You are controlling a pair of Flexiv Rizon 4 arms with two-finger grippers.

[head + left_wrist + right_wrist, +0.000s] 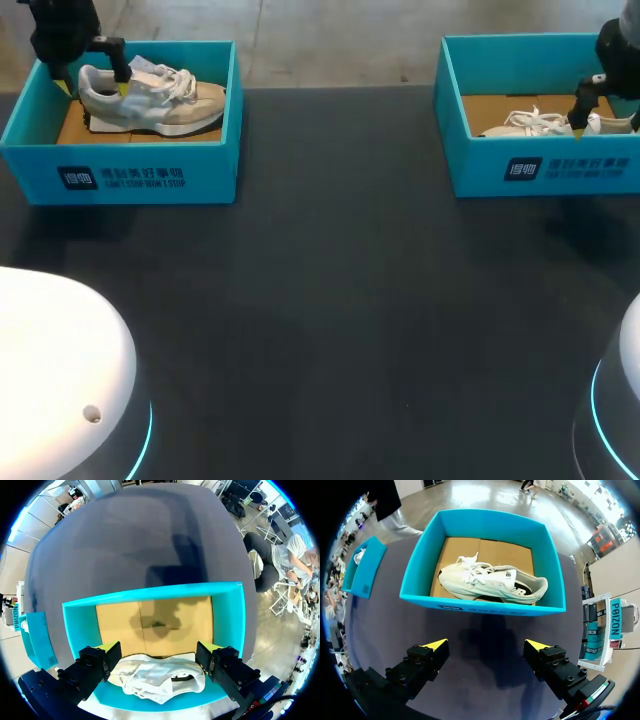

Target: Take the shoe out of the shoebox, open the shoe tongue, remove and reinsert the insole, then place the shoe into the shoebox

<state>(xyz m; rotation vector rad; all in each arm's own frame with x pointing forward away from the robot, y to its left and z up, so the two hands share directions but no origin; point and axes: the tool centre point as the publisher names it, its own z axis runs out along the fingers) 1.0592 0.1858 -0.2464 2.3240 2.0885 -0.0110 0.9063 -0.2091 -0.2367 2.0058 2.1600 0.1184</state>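
I take the left box point(120, 170) point(227, 615) as my mark; it stands at the far left of the desk point(330, 280). My left gripper point(94, 88) point(159, 649) is above that box at its left end. Its jaws are wide apart and above the left shoe point(160, 105) point(160, 677). In the head view one yellow tip shows just off the back of the heel, by the box's left wall, and the other over the collar. I see no clamp on the shoe.

The left shoe, white and beige, sits in the left box along its length, toe toward the box's right wall. In the left wrist view, bare brown cardboard floor with a shadow on it shows ahead of the heel.

The right box point(560, 165) point(485, 530) stands well apart from the left box, along the same far edge of the desk. The right shoe point(530, 122) point(490, 582) lies in it on its sole, toe toward the left box. My right gripper point(486, 644) hangs with its jaws apart and nothing between them. In the right wrist view there is bare desk under it and the right box is ahead.
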